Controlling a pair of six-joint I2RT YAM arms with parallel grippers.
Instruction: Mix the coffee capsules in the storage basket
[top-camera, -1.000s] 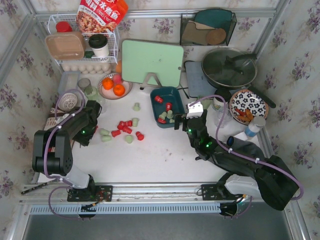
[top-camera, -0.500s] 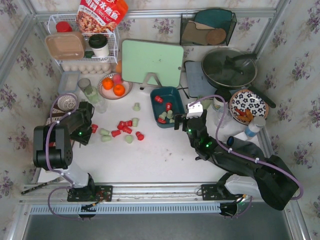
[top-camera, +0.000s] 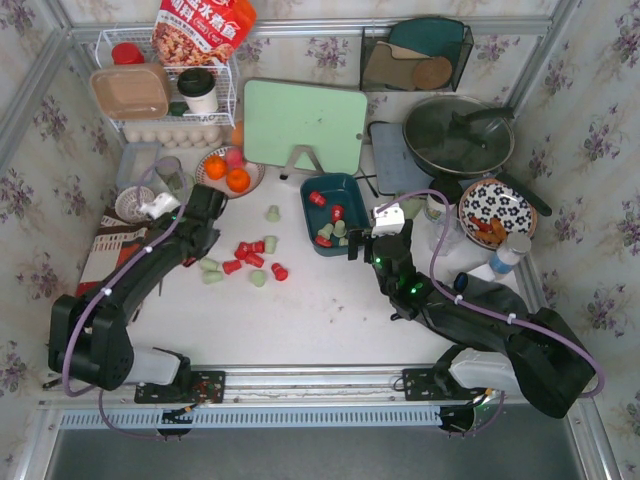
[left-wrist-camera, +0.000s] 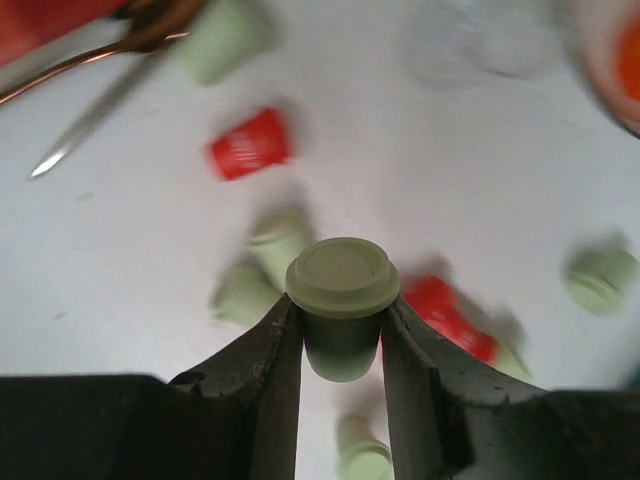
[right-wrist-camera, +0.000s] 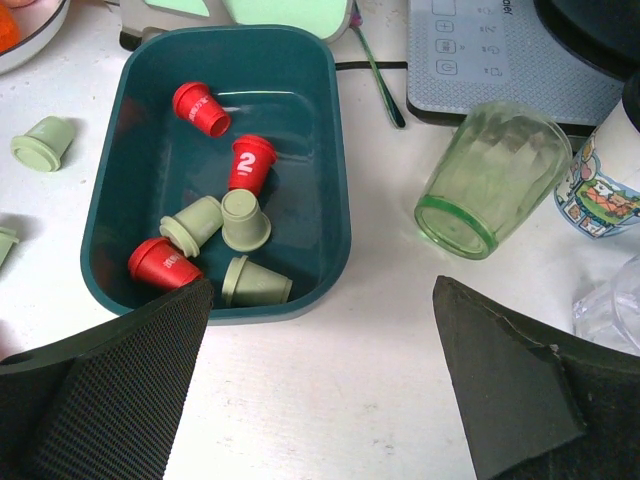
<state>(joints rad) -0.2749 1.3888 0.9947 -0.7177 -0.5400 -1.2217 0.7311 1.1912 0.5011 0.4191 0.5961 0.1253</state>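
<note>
Between the fingers (left-wrist-camera: 268, 360) of the left gripper (left-wrist-camera: 340, 318), a pale green coffee capsule (left-wrist-camera: 342, 285) is being clamped by its tapered body, its wide rim facing the wrist camera, above the desk (left-wrist-camera: 130, 260). Beneath and around that gripper, loose capsules (top-camera: 248, 258) are lying scattered on the white surface: a red one (left-wrist-camera: 248, 143) ahead and to the left, two pale green ones (left-wrist-camera: 262, 262) just past the held pod, another red one (left-wrist-camera: 445, 315) peeking out to the right, and a single green pod (left-wrist-camera: 600, 280) farther right, all of them blurred. Across the desk, the right gripper (right-wrist-camera: 320, 292) is hanging released, its fingers spread wide and holding nothing, at the near rim of the storage basket (right-wrist-camera: 335, 130). Just ahead of those spread fingers, the dark teal basket is holding six capsules, three red and three pale green, bunched toward its near left corner, one red pod (right-wrist-camera: 252, 162) showing a white "2". Ahead and to the right of that gripper, a green glass cup (right-wrist-camera: 490, 180) is standing upright, apart from the basket, while one more pale green capsule (right-wrist-camera: 42, 142) is resting on the desk just outside the basket's left wall
</note>
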